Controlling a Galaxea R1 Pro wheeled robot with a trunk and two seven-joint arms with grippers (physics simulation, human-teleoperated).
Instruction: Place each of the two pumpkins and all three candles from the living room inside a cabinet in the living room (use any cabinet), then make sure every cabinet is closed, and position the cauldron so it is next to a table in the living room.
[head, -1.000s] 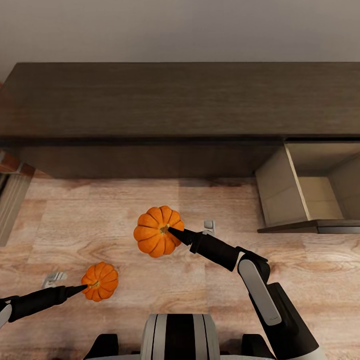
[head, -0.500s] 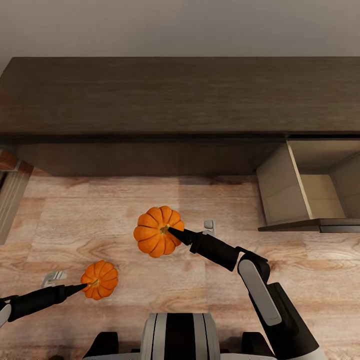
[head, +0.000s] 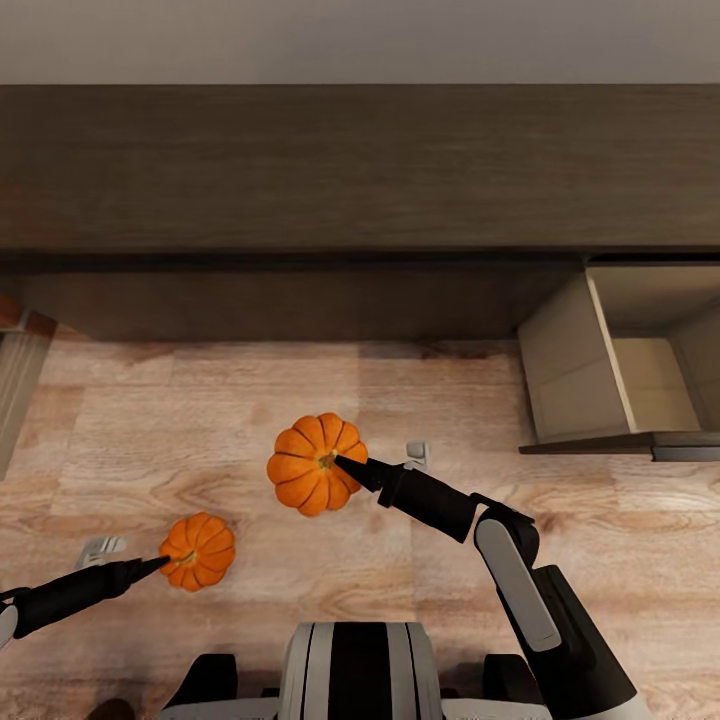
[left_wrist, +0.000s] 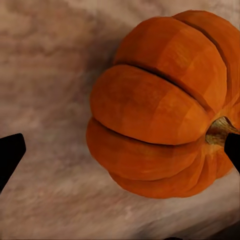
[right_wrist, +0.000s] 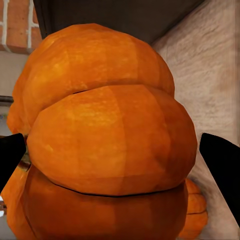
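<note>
Two ribbed orange pumpkins are in view, one held above the wood floor and one resting on it. My right gripper (head: 340, 463) is shut on the larger-looking pumpkin (head: 313, 477), which shows between both fingers in the right wrist view (right_wrist: 110, 150). Lower left, my left gripper (head: 163, 565) is open over the other pumpkin (head: 200, 550); the left wrist view has one fingertip (left_wrist: 233, 150) at its stem (left_wrist: 219, 131). The long dark-brown cabinet (head: 360, 165) runs across the far side, with one pale-lined drawer (head: 640, 380) pulled open at the right.
Two small grey parts of my arms show against the plank floor, one at the right gripper (head: 418, 453) and one at the left. Brickwork (right_wrist: 15, 25) shows beyond the right pumpkin. My base (head: 355, 670) sits at the bottom of the head view.
The whole head view has shifted: the cabinet now fills more of the picture, so the camera has moved. Only the right pumpkin keeps its place in its gripper.
</note>
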